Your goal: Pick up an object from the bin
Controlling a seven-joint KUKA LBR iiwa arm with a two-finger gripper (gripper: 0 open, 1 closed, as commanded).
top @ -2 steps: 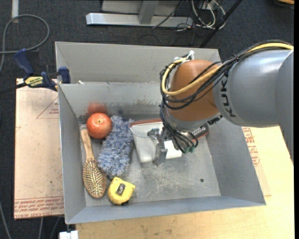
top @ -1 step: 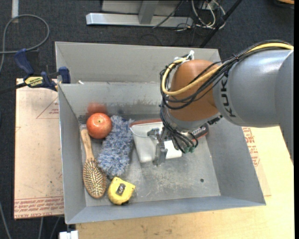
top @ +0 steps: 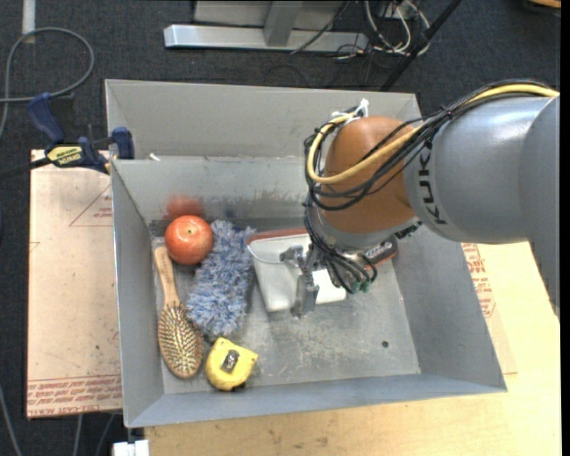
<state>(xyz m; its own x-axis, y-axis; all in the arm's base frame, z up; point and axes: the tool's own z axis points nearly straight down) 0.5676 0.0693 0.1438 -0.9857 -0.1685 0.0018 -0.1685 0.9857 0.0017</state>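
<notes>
White plastic container (top: 272, 276), mid-bin, sits under my end effector (top: 303, 294), which is low over its middle. Whether it is clenched or released I cannot tell. Apple (top: 189, 240), blue duster (top: 218, 278), hairbrush (top: 178, 338) and yellow tape measure (top: 230, 365) line the left of the bin (top: 392, 347), leaving the right-hand approach free.

A dark, speckled carpet floor (top: 62, 107) lies all round. At the top edge rests the flat silver metal base (top: 267, 34) of some stand, with a tangle of black and white cables (top: 392, 27) just to its right. A thin grey cable (top: 89, 53) loops across the carpet at upper left.
</notes>
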